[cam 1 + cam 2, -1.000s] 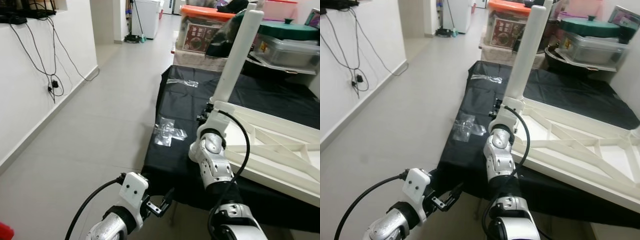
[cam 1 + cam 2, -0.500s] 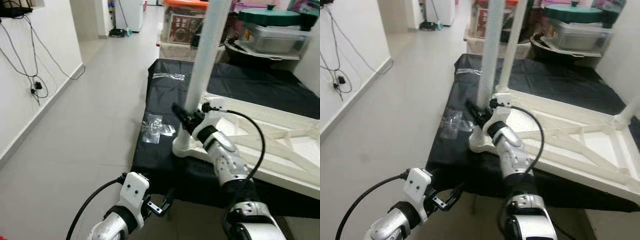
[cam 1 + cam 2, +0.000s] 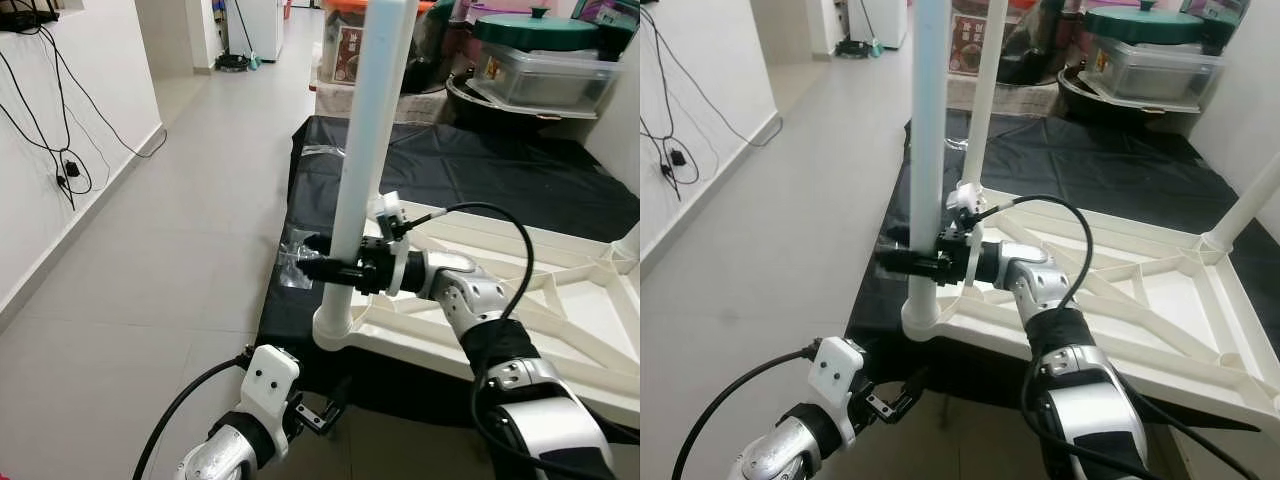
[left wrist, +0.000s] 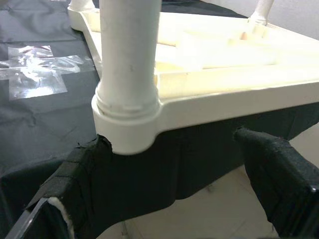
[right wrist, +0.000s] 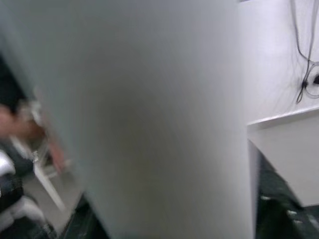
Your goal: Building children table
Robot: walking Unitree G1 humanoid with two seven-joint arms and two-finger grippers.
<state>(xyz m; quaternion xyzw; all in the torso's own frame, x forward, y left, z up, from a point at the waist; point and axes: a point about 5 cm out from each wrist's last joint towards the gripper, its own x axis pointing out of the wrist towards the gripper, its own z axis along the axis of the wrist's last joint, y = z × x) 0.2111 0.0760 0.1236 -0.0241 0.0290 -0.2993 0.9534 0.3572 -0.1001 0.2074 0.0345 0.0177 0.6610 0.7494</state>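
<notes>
We see the white table leg (image 3: 365, 150) standing upright in the corner socket (image 4: 127, 130) of the upturned table top (image 3: 1120, 300), which lies on the black cloth (image 3: 480, 165). Its long axis runs vertical, crosswise to the right gripper (image 3: 330, 268), whose fingers appear clamped around the leg well above the socket; blur leaves this a little uncertain. The left gripper (image 3: 322, 412) hangs low beside the table edge, fingers apart. Half a second ago the leg leaned slightly; now it stands straighter, and the right arm reaches in level.
</notes>
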